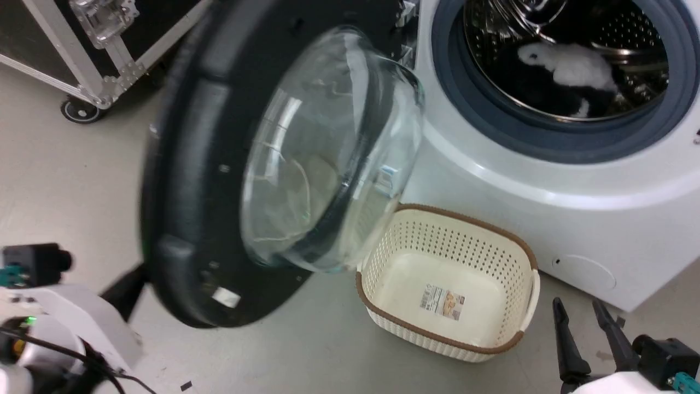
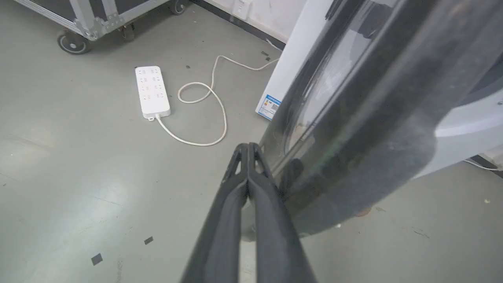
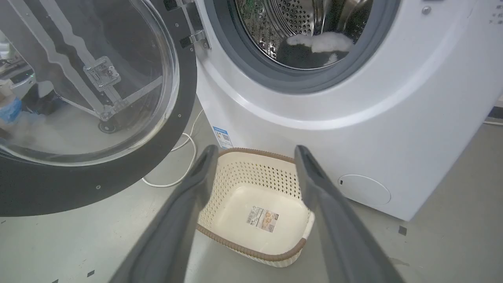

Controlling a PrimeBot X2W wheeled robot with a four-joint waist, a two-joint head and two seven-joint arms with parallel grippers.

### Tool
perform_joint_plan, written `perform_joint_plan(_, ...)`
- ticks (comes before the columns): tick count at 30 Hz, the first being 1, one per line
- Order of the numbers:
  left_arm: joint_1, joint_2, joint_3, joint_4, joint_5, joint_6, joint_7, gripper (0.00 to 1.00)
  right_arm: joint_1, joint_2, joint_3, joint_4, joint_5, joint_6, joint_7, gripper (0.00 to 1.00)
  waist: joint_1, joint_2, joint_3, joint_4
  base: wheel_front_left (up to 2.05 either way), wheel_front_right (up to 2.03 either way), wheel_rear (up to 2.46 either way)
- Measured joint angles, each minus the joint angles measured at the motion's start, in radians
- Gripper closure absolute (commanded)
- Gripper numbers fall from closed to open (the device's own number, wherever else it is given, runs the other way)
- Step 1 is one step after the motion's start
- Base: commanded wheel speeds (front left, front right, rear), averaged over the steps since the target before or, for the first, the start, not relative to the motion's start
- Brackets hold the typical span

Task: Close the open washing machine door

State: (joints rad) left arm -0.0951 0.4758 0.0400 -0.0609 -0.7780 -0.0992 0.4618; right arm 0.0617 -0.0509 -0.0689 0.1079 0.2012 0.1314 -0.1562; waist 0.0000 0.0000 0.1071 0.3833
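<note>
Glossy black-rimmed washing machine door [image 1: 273, 175] stands open: likely heavy, rigid, its glass slick.
Fingers pressed together, the left gripper [image 2: 248, 150] seems to touch the rim [image 2: 373, 149] at its right; push there. Idle right gripper [image 3: 255, 151] is spread, door up-left of it.

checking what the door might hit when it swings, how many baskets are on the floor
1. The cream basket sits on the floor before the washing machine, beside the open washing machine door. The door may hide floor behind it.

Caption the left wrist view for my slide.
Shut left tool beside the washing machine door, power strip lying beyond.
</note>
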Motion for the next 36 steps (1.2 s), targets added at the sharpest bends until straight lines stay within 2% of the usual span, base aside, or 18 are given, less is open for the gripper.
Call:
perform_joint_plan(1, 0.051, 0.0, -0.074, -0.119, -0.06, -0.002, 0.058, 1.0, 0.013, 0.0, 0.002, 0.029, 0.022, 0.0, -0.02, 0.0, -0.0001, 0.0, -0.025, 0.016, 0.0, 0.0, 0.0)
perform_joint_plan(4, 0.076, -0.011, -0.146, -0.206, -0.084, -0.004, 0.097, 1.0, 0.016, 0.0, -0.001, 0.048, 0.03, 0.0, -0.034, 0.0, 0.0, 0.0, -0.036, 0.021, 0.0, 0.0, 0.0)
perform_joint_plan(8, 0.078, -0.038, -0.253, -0.297, -0.103, -0.01, 0.12, 1.0, 0.016, 0.0, -0.007, 0.069, 0.042, 0.0, -0.049, 0.0, 0.0, 0.0, -0.039, 0.014, 0.0, 0.0, 0.0)
perform_joint_plan(12, 0.03, -0.067, -0.377, -0.325, -0.103, -0.014, 0.114, 1.0, 0.016, 0.001, -0.012, 0.086, 0.056, 0.0, -0.063, 0.0, 0.0, 0.0, -0.037, -0.007, 0.0, 0.0, 0.0)
perform_joint_plan(13, -0.045, -0.106, -0.464, -0.29, -0.108, -0.018, 0.071, 1.0, 0.014, 0.0, -0.009, 0.099, 0.065, 0.0, -0.073, 0.0, 0.0, 0.0, -0.032, -0.034, 0.0, 0.0, 0.0)
perform_joint_plan(14, -0.071, -0.12, -0.496, -0.269, -0.116, -0.018, 0.056, 1.0, 0.011, 0.001, -0.009, 0.103, 0.066, 0.0, -0.076, 0.0, 0.0, 0.0, -0.03, -0.046, 0.0, 0.0, 0.0)
perform_joint_plan(22, -0.321, -0.169, -0.713, -0.086, -0.165, -0.027, -0.081, 1.0, -0.021, 0.001, 0.003, 0.124, 0.091, 0.0, -0.096, 0.0, 0.0001, 0.0, -0.007, -0.178, 0.0, 0.0, 0.0)
perform_joint_plan(29, -0.531, -0.221, -0.837, 0.154, -0.145, -0.027, -0.187, 1.0, -0.072, 0.001, 0.025, 0.128, 0.117, 0.0, -0.101, 0.0, 0.0001, 0.0001, 0.026, -0.33, 0.0, 0.0, 0.0)
perform_joint_plan(36, -0.73, -0.302, -0.886, 0.412, -0.095, -0.027, -0.283, 1.0, -0.142, 0.001, 0.053, 0.114, 0.155, 0.0, -0.101, 0.0, 0.0002, 0.0001, 0.085, -0.468, 0.0, 0.0, 0.0)
